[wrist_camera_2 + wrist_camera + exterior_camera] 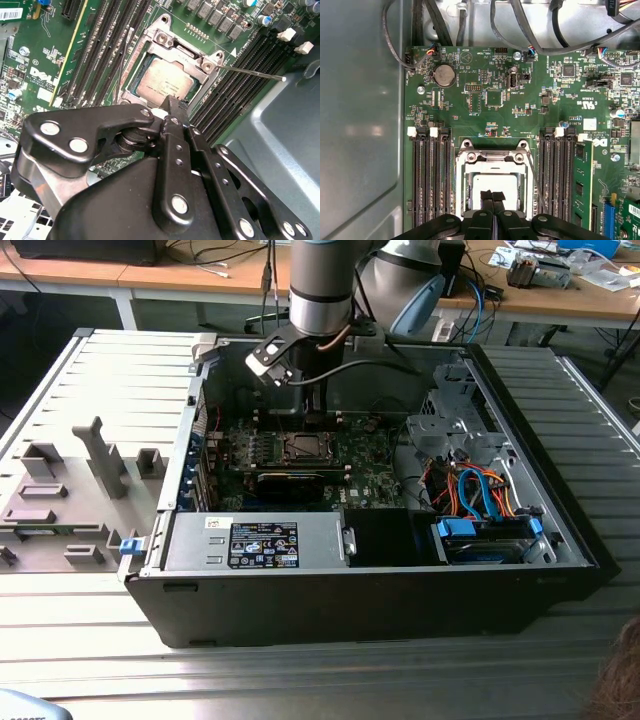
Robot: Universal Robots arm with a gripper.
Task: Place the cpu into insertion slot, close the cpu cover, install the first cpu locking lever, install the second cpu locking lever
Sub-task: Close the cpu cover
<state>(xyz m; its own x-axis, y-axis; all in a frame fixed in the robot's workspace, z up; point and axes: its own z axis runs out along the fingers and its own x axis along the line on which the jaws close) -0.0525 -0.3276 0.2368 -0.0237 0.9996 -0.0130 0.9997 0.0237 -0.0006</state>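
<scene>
Exterior view: an open computer case (400,600) lies on its side on a ribbed metal counter (300,680). The robot arm (320,290) reaches straight down into the case, above the insertion slot (302,447) in the middle of the green circuit board (375,475).

Second wrist view: the black end effector (170,106) has its two fingertips pressed together, with nothing visible between them. The tips rest at the near edge of the socket. The cpu (161,82), a pale silver square, sits flat inside the slot. The cpu cover (182,50), a grey metal frame, appears to lie down around the chip, though whether it sits fully flat cannot be told. A thin locking lever (250,71) sticks out to one side, apart from the frame and not latched. Rows of dark memory slots (100,50) run along both sides.

First wrist view: looking straight down, the closed fingertips overlap the near edge of the cpu (492,181), centred across the socket. A second thin wire lever (536,180) runs beside the frame.

Judgement: the chip looks placed, and the work in hand is seating the cover. Pressure should fall on the metal frame, not the chip face, straight down and centred, so the frame does not tilt or shift the chip.
</scene>
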